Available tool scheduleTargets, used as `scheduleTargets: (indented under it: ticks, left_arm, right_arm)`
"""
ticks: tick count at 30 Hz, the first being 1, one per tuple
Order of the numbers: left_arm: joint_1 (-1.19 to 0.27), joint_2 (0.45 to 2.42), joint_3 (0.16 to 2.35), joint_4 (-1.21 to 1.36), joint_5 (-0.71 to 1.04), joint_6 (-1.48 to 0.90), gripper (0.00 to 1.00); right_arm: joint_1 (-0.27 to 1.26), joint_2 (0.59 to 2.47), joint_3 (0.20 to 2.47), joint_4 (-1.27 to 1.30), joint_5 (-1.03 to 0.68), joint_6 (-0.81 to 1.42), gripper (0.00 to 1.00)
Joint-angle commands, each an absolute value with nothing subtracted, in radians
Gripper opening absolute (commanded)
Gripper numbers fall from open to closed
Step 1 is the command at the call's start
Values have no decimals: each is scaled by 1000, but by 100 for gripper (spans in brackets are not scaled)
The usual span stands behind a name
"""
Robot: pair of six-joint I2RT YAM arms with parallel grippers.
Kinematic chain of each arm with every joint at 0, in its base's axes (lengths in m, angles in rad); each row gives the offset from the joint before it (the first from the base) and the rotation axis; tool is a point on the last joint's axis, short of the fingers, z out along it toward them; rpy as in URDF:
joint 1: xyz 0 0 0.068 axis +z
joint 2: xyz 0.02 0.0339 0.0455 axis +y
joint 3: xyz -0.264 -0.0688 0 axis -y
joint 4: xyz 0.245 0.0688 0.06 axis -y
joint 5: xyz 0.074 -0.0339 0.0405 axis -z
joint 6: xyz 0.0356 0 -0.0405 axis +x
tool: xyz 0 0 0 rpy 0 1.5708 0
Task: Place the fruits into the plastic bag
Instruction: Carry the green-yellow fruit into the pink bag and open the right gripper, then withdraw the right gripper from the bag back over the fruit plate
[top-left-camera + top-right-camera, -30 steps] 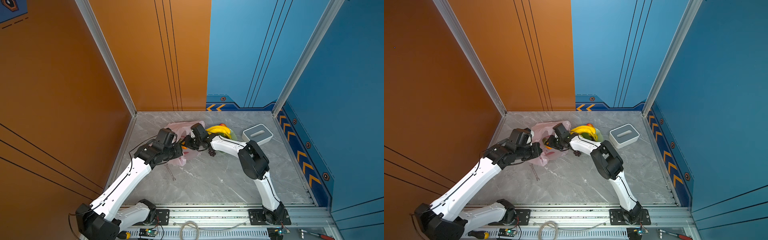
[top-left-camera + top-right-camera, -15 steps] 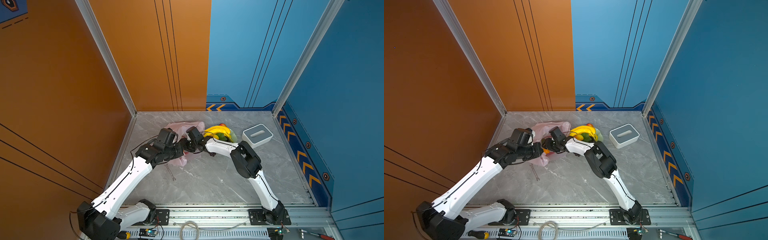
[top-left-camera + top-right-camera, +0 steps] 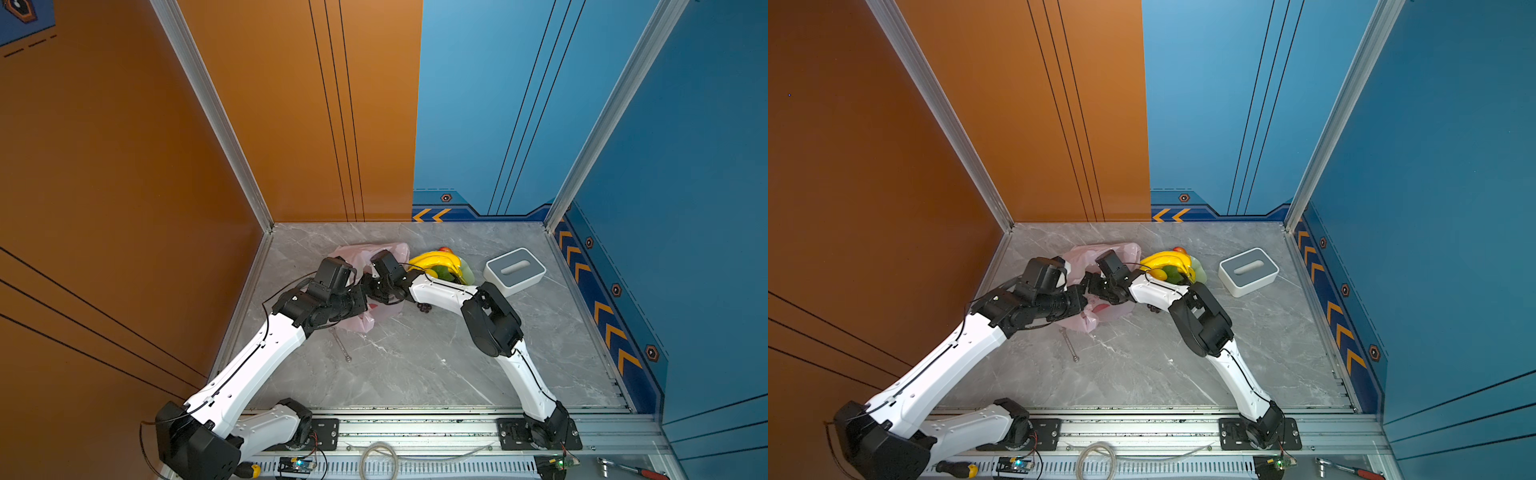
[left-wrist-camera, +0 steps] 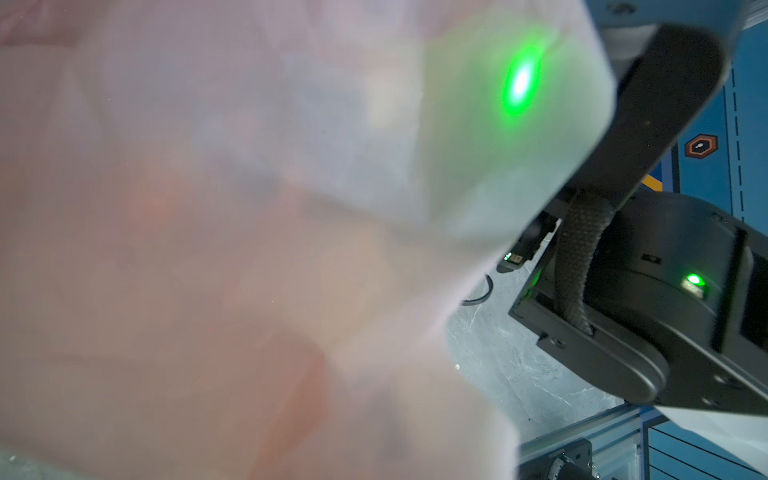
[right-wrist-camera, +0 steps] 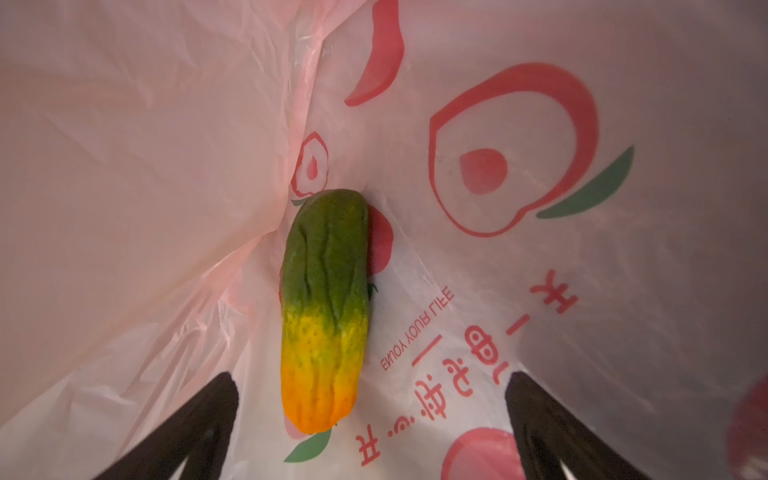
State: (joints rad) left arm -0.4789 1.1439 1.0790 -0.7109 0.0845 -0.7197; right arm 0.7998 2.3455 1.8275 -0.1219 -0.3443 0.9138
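Observation:
The pale-pink plastic bag [image 3: 353, 253] [image 3: 1088, 251] lies at the table's back left. My left gripper [image 3: 362, 305] is shut on its edge, and the film [image 4: 249, 208] covers the left wrist view. My right gripper [image 5: 371, 376] [image 3: 374, 286] stands open inside the bag [image 5: 124, 166]. A green-yellow-orange fruit [image 5: 326, 307] lies loose on the film between and beyond its fingers. A yellow banana bunch [image 3: 436, 262] [image 3: 1167, 259] with green and red pieces sits in the dish. Dark grapes [image 3: 424, 307] lie on the table under the right forearm.
A pale green dish [image 3: 467, 272] holds the fruits right of the bag. A white-and-grey box [image 3: 514, 271] stands at the back right. A small metal wrench [image 3: 341, 345] lies on the marble in front of the bag. Walls close the left, back and right sides.
The right gripper has pushed leftwards deeper into the bag and its jaws have opened, leaving the fruit loose inside. The left arm has held still.

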Motion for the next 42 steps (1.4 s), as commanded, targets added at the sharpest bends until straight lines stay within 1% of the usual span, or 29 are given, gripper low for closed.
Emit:
scheduleTargets:
  ticks: [1, 8, 13, 20, 22, 36, 38, 42]
  left_arm:
    - [-477, 1144, 1062, -702, 99, -729, 0]
    - [-469, 1139, 1054, -695, 100, -732, 0]
    - [-465, 1131, 1047, -693, 100, -733, 0]
    - [-456, 1116, 1037, -683, 108, -736, 0]
    - [-453, 1108, 1005, -678, 107, -740, 0]
    - [-441, 1072, 984, -676, 116, -741, 0]
    - [-439, 1071, 985, -676, 122, -737, 0]
    - [-433, 1071, 983, -677, 133, -731, 0]
  right_arm:
    - [808, 2298, 1860, -163, -358, 889, 100]
    - [809, 2251, 1856, -197, -346, 879, 100]
    - [811, 2214, 1882, -363, -274, 839, 100]
    - [814, 2127, 1863, -526, -188, 790, 100]
    - [818, 2088, 1845, -561, -164, 777, 100]
    - [873, 1806, 1695, -745, -24, 735, 100]
    - [872, 1767, 1671, -769, -4, 712, 100]
    - [866, 1698, 1636, -821, 45, 588, 100]
